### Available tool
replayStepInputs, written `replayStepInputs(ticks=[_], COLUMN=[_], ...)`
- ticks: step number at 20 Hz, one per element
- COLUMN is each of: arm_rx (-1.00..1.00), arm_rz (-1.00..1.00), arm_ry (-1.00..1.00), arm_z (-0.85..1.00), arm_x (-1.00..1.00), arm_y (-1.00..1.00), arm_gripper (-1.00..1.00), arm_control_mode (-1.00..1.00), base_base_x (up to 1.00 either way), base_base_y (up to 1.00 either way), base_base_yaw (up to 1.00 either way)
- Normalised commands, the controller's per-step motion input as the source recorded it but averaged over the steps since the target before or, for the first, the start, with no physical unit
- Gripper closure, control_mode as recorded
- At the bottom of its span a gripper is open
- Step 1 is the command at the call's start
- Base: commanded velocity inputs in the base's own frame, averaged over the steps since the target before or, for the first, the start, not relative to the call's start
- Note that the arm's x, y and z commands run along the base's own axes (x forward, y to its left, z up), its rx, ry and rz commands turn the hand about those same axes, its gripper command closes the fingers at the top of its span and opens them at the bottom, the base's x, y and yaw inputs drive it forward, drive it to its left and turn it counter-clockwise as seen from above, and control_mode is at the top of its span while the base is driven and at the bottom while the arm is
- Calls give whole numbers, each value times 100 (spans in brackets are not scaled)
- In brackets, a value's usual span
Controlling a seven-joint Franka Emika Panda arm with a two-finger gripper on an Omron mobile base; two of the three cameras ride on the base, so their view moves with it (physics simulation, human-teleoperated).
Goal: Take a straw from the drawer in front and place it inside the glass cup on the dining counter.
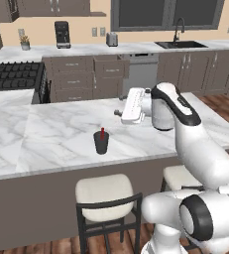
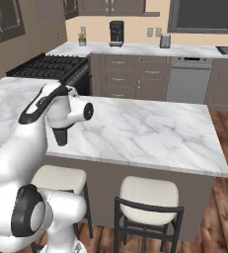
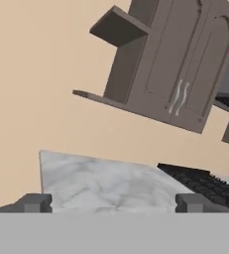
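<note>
The glass cup (image 1: 101,144), small and dark, stands upright on the dining counter (image 1: 46,134) near its front edge. The red straw (image 1: 102,133) stands in the cup, its top poking above the rim. My gripper (image 1: 120,112) hovers above the counter, up and to the right of the cup and clear of it, pointing left. In the hand view my gripper (image 3: 113,203) is open, its two dark fingertips (image 3: 36,202) far apart with nothing between them. The drawer (image 1: 109,67) in the far cabinet row stands pulled out.
Two cushioned stools (image 1: 106,196) (image 2: 147,195) stand along the counter's near side. A black stove (image 1: 14,74) is at the far left. A coffee machine (image 1: 62,33), a toaster (image 1: 112,38) and a sink (image 1: 180,43) line the back worktop. Wall cabinets (image 3: 175,74) face the hand.
</note>
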Motion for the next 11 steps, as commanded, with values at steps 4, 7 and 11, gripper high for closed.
replayStepInputs(ticks=[4, 7, 11], arm_rx=[-22, -25, -26], arm_rz=[-12, -12, -14], arm_ry=[3, 9, 11], arm_z=[66, 30, 11], arm_x=[-90, -99, -100], arm_y=[-40, -47, -38], arm_gripper=[-100, -100, -100], arm_control_mode=[-100, -100, -100], base_base_x=[0, 0, 0], base_base_y=[0, 0, 0], base_base_yaw=[0, 0, 0])
